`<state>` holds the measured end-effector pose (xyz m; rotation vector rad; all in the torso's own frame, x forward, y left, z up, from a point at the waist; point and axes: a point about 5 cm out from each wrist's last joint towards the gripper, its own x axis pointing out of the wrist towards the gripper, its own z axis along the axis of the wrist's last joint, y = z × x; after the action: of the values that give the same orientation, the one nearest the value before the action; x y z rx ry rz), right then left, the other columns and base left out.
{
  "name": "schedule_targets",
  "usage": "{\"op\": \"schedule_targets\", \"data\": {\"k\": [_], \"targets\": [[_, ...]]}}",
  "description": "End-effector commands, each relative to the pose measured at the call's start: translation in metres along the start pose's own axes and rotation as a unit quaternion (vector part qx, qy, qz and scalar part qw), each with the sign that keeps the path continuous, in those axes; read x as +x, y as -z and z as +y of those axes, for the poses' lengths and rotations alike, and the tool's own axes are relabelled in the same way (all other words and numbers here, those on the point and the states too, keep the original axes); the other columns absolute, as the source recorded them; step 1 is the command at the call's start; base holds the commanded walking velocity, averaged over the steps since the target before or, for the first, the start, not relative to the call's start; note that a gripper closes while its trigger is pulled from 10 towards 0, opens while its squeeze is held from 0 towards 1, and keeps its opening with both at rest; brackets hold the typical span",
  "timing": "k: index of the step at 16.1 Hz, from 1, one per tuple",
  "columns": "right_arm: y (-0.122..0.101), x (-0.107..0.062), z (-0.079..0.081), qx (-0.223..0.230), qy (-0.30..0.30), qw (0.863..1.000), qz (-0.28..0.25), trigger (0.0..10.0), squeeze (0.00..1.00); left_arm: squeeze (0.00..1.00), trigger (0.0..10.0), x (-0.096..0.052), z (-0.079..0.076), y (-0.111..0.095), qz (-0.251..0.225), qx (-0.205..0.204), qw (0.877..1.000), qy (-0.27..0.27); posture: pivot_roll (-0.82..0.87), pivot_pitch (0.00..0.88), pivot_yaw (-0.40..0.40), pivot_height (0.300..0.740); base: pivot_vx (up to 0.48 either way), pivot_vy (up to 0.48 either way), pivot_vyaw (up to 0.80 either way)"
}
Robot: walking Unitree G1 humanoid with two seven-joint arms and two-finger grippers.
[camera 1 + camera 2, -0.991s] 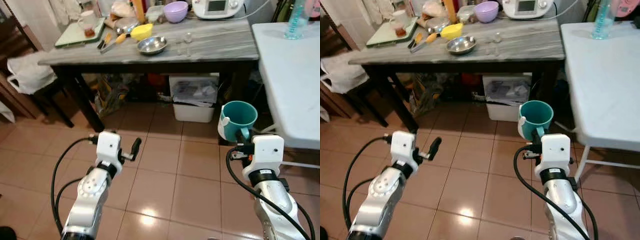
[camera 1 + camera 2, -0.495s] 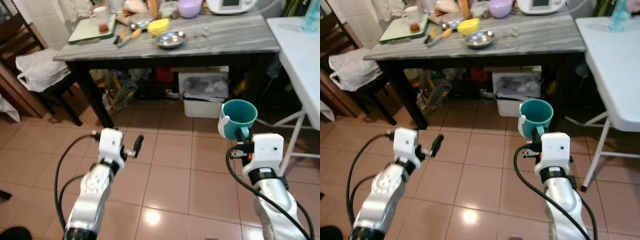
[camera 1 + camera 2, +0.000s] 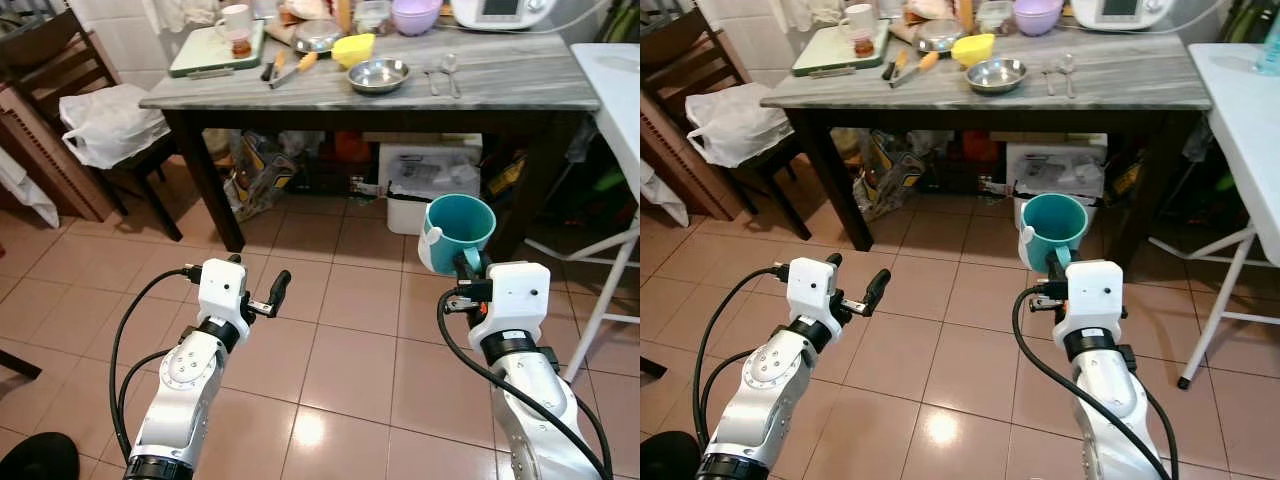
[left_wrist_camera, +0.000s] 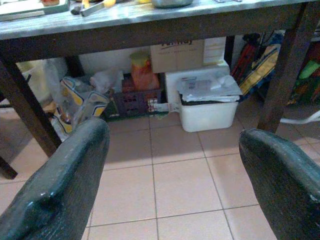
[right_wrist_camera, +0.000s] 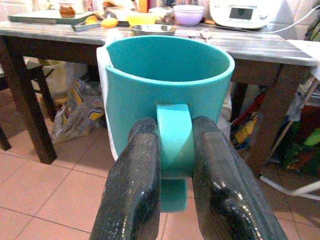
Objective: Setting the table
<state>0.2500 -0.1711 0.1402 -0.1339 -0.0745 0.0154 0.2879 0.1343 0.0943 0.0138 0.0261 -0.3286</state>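
Left eye view: swung leftward since half a second ago, so more of the dark chair (image 3: pixel 60 60) and its white bag (image 3: pixel 105 125) in frame, less of the white folding table (image 3: pixel 625 90) at the right edge. Arms and mug in the same pose as before.

Grey marble-topped table (image 3: pixel 500 85) ahead across the tiled floor (image 3: pixel 340 340). Along its far edge: a green cutting board (image 3: pixel 205 50) at the left corner with a white mug (image 3: pixel 236 22) on it, a lilac bowl (image 3: pixel 418 14), a white appliance (image 3: pixel 500 10) with a screen. Nearer the middle: a steel bowl (image 3: pixel 377 73), a yellow bowl (image 3: pixel 354 48), utensils (image 3: pixel 285 68), two spoons (image 3: pixel 440 72). Below the tabletop, a white lidded bin (image 3: pixel 425 185) and a cardboard box (image 4: pixel 177 52) with print too cut off to read.

Teal mug (image 3: pixel 458 232): plain, no label, upright, empty, a white strip down one side; held in the air above the floor, short of the table's front edge. Right gripper (image 5: pixel 175 165) closed tight on its handle, one black finger either side. Left gripper (image 4: pixel 170 175) spread wide apart, gripping nothing, level above the floor.
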Motion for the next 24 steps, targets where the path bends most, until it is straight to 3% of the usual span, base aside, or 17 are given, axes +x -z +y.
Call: {"op": "schedule_targets", "data": {"k": [1, 15, 18, 20, 24], "targets": [[-0.003, 0.001, 0.001, 0.000, -0.005, 1.000, -0.010, 10.0, 0.00, 0.00, 10.0, 0.000, 0.002, 0.000, -0.002, 0.001, 1.000, -0.002, -0.17, 0.067, 0.118, 0.740, 0.375, 0.000, 0.00], [-0.003, 0.002, 0.002, -0.007, -0.001, 1.000, -0.014, 10.0, 0.00, 0.00, 10.0, 0.004, 0.000, 0.000, -0.006, -0.006, 1.000, 0.011, -0.17, 0.059, 0.128, 0.740, 0.460, 0.000, 0.00], [0.006, -0.012, -0.002, -0.002, 0.016, 1.000, 0.004, 10.0, 0.00, 0.00, 10.0, -0.003, 0.009, 0.002, -0.003, -0.003, 1.000, -0.003, -0.18, 0.060, 0.128, 0.740, 0.480, 0.000, 0.00], [0.020, -0.034, -0.005, 0.000, 0.034, 0.999, 0.035, 10.0, 0.00, 0.00, 10.0, -0.018, 0.020, 0.010, 0.016, 0.001, 1.000, -0.026, -0.19, 0.067, 0.128, 0.740, 0.480, 0.000, 0.00], [0.027, -0.046, -0.008, -0.007, 0.035, 0.998, 0.051, 10.0, 0.00, 0.00, 10.0, -0.027, 0.028, 0.012, 0.022, 0.011, 0.998, -0.051, -0.19, 0.075, 0.126, 0.740, 0.442, 0.000, 0.00]]}}
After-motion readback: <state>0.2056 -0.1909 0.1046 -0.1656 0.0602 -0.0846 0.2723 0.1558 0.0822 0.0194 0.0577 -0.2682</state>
